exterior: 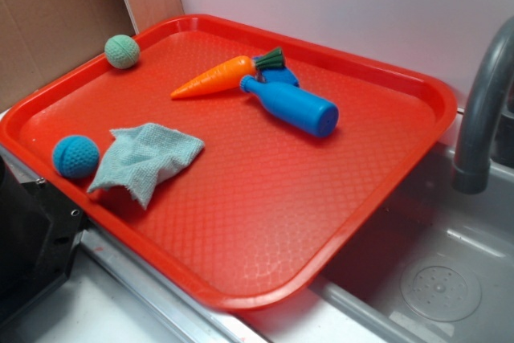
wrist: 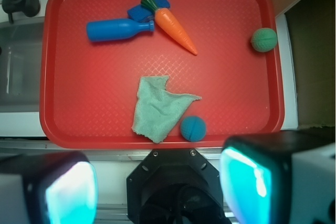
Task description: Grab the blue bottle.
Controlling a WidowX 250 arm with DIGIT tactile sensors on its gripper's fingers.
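Blue plastic, smooth and shiny: the bottle (wrist: 119, 29) lies on its side on the red tray (wrist: 105, 108), untouched. In the wrist view its neck points at the carrot (wrist: 175, 25), and the rimmed mouth looks to be touching or just short of the carrot's thick end; I cannot tell which. Just behind that meeting point, towards the tray's far rim, sits a flat blue sponge (wrist: 142, 11), partly hidden by the carrot's green top. The bottle's body has bare tray on its other sides.

Nothing of the task is done yet, as I judge it. My gripper (wrist: 157, 182) hangs high above the tray's near edge, well apart from the bottle, with my two fingers (wrist: 71, 190) wide apart and nothing between them. All is left to do: travel over to the bottle, come down across its round body, close, and lift.

Further from the bottle, a pale green cloth (wrist: 159, 107) lies crumpled near the tray's middle, a blue ball (wrist: 193, 128) just beside it. A green ball (wrist: 263, 39) rests by the tray's side rim, past the carrot's tip. A grey tap (exterior: 480, 110) stands over the sink (exterior: 434, 279) on the bottle's side of the tray.

I can read no writing, label or brand anywhere.
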